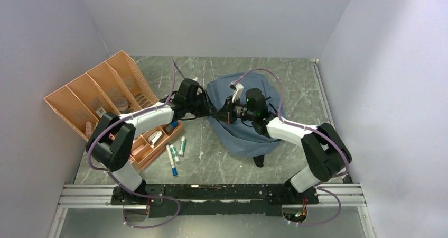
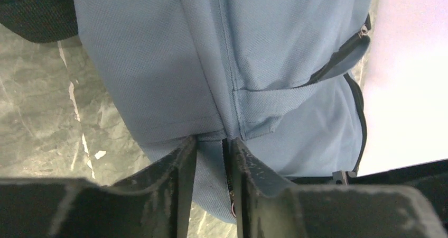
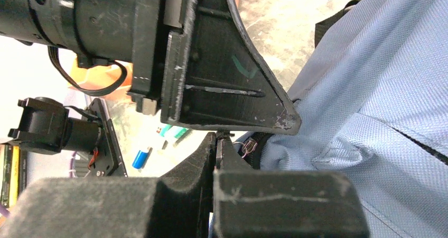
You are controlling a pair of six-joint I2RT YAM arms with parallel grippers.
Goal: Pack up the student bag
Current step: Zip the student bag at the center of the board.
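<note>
Both grippers crowding the student bag's (image 1: pixel 244 133) left edge.
I'm seeing left gripper (image 2: pixel 214 156) closing on that edge; right gripper (image 3: pixel 217 143) clenched tight just beside.

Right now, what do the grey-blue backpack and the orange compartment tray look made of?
Soft grey-blue backpack: likely woven synthetic fabric, matte; fine weave grain and stitched seams show. Orange compartment tray: probably rigid moulded plastic, matte; thin straight dividers and perforated lattice wall.

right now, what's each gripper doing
left gripper: still closing on a fold of the student bag by its zipper
right gripper: shut, tips at the bag's edge; whether it pinches anything cannot be told
</note>
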